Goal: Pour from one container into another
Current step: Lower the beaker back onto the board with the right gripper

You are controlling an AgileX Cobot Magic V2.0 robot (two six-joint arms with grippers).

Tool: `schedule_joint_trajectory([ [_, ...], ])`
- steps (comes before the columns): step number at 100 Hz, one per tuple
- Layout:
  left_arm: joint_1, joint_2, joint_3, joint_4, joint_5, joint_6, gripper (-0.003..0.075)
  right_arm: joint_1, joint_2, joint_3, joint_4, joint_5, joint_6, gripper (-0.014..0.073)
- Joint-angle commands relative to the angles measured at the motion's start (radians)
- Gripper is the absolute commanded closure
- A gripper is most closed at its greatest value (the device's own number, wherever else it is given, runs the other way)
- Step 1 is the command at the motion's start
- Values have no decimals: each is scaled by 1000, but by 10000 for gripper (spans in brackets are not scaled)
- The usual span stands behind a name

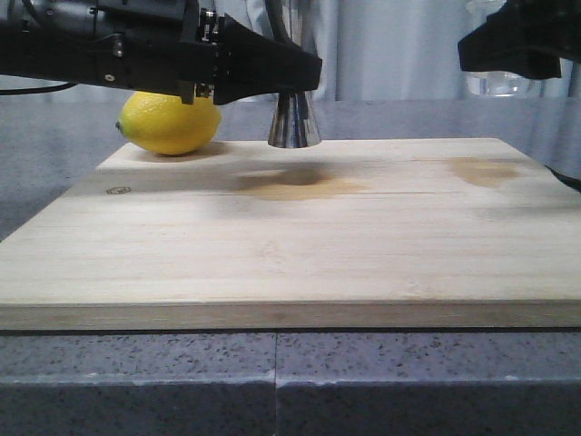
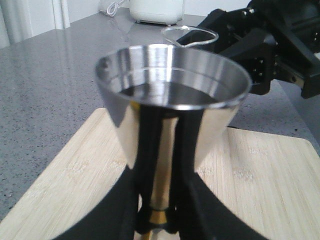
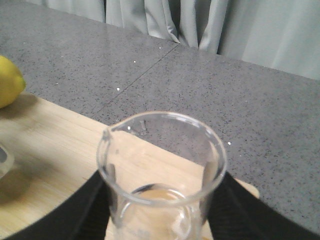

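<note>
My left gripper [image 1: 292,84] is shut on a steel jigger [image 1: 293,123], holding it upright just above the far edge of the wooden board [image 1: 290,236]. In the left wrist view the jigger's wide cup [image 2: 172,85] fills the middle, and the black fingers [image 2: 187,150] clamp its narrow waist. My right gripper [image 1: 510,53] hangs high at the far right, shut on a clear glass beaker [image 1: 497,85]. The right wrist view looks down into the beaker [image 3: 161,165], spout toward the lemon side. Whether either vessel holds liquid I cannot tell.
A yellow lemon [image 1: 171,123] lies on the board's far left corner, just behind and left of the jigger. Brownish stains [image 1: 304,186] mark the board. Grey speckled counter [image 1: 272,381] surrounds it, and curtains hang behind. A white appliance [image 2: 156,10] stands far off.
</note>
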Motion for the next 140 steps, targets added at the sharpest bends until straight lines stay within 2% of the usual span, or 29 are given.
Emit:
schedule_joint_trajectory([
  [1, -10, -45, -28, -86, 106, -7, 722, -12, -16, 2, 15, -145, -30, 315],
  [20, -10, -45, -28, -86, 106, -7, 722, -12, 49, 36, 20, -227, -63, 315],
  [53, -10, -45, -28, -86, 106, -7, 722, -12, 165, 42, 121, -310, -120, 315],
  [140, -10, -45, -28, -86, 106, -7, 722, -34, 175, 48, 121, -237, -131, 314],
])
